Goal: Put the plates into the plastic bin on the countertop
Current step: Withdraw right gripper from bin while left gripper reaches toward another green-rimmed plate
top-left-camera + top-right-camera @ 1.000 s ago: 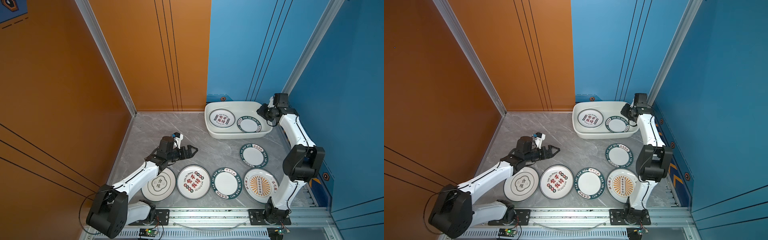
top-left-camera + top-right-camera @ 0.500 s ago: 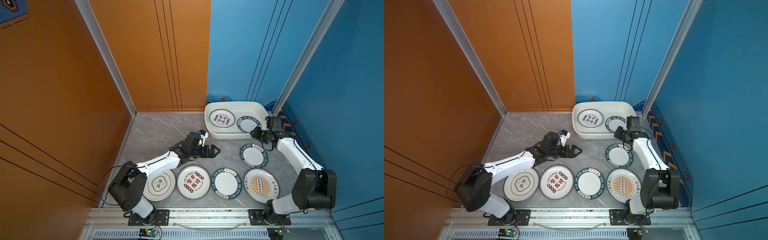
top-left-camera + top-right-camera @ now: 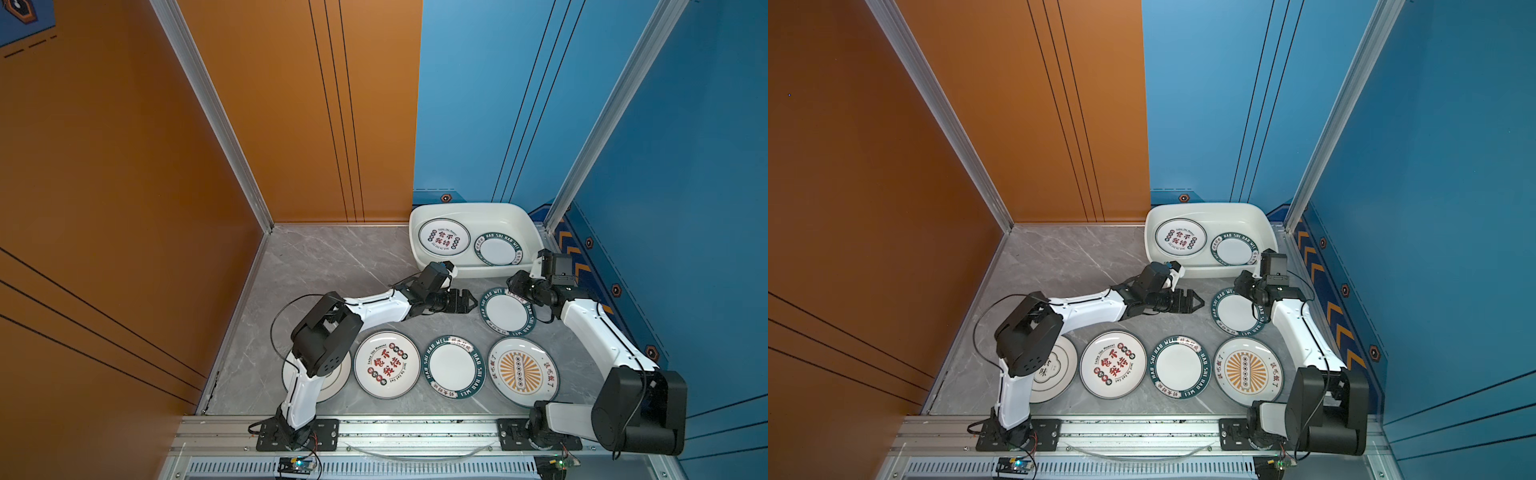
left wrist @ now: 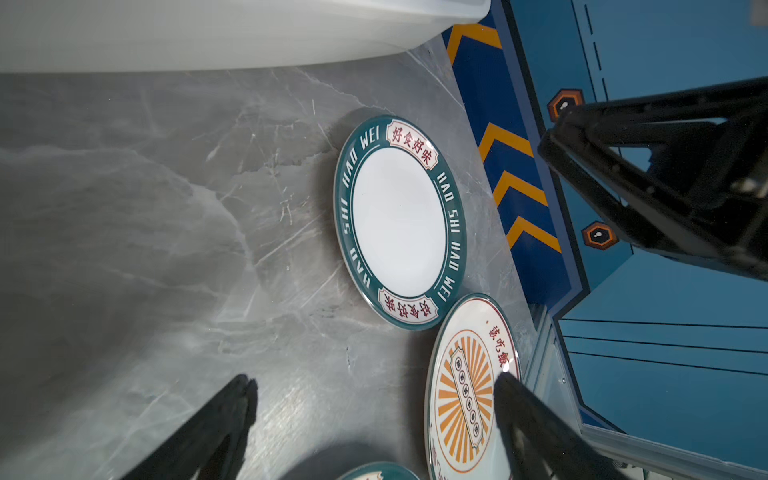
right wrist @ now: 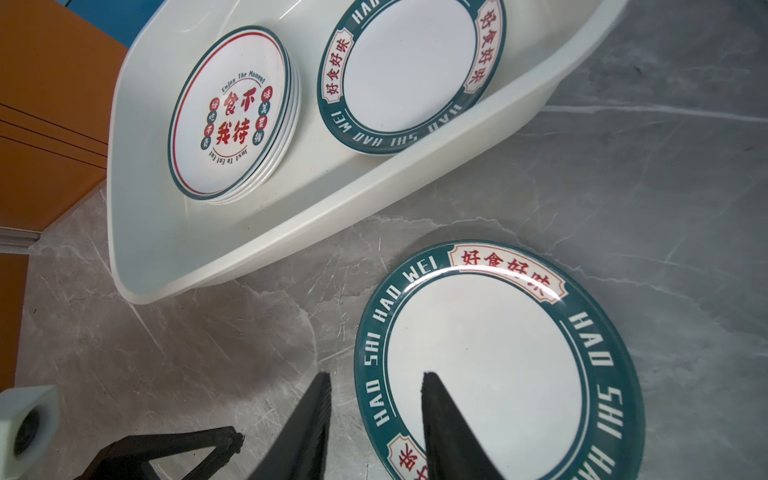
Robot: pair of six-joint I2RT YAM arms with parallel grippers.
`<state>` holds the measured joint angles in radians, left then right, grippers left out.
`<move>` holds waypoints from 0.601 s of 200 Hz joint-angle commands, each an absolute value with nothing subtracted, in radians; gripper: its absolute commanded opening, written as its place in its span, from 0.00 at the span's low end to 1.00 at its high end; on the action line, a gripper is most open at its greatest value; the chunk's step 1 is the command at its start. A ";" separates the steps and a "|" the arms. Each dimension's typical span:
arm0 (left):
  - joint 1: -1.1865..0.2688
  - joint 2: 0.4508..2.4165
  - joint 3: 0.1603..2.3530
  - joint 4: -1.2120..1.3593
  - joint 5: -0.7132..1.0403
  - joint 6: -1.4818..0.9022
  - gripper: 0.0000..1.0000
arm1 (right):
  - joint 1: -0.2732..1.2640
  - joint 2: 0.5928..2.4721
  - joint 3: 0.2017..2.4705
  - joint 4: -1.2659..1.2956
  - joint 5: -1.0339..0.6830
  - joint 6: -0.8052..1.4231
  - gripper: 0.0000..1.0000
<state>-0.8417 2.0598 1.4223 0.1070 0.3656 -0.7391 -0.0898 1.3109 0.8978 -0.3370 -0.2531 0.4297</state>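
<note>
Now the right gripper, partly open, hovers above the rim of a teal plate lying flat on the bench just in front of the bin. Beside that plate the left gripper gapes wide, empty. Inside the bin sit a stack and a second teal plate. A row of four lies along the front edge.

White plates carry teal rims; countertop is veined grey.

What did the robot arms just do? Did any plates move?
The right gripper pulled back from the plastic bin to the teal-rimmed plate beside it. The left gripper swung in from the left toward that same plate. Both are empty; no plate moved.
</note>
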 commanded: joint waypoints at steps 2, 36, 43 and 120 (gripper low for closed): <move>-0.862 2.126 1.503 0.097 0.366 -0.769 0.90 | -0.125 1.286 0.860 -0.303 -0.298 0.408 0.39; -0.882 2.212 1.579 0.097 0.372 -0.801 0.88 | -0.162 1.276 0.830 -0.281 -0.339 0.413 0.39; -0.885 2.224 1.591 0.097 0.371 -0.807 0.88 | -0.167 1.275 0.827 -0.276 -0.344 0.415 0.39; -0.908 2.342 1.672 0.120 0.321 -0.888 0.81 | -0.176 1.273 0.815 -0.256 -0.371 0.428 0.39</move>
<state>-0.8925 2.2997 1.6318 0.1081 0.3508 -0.8444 -0.1692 1.2957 0.8326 -0.2749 -0.3489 0.4229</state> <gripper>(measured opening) 0.822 0.390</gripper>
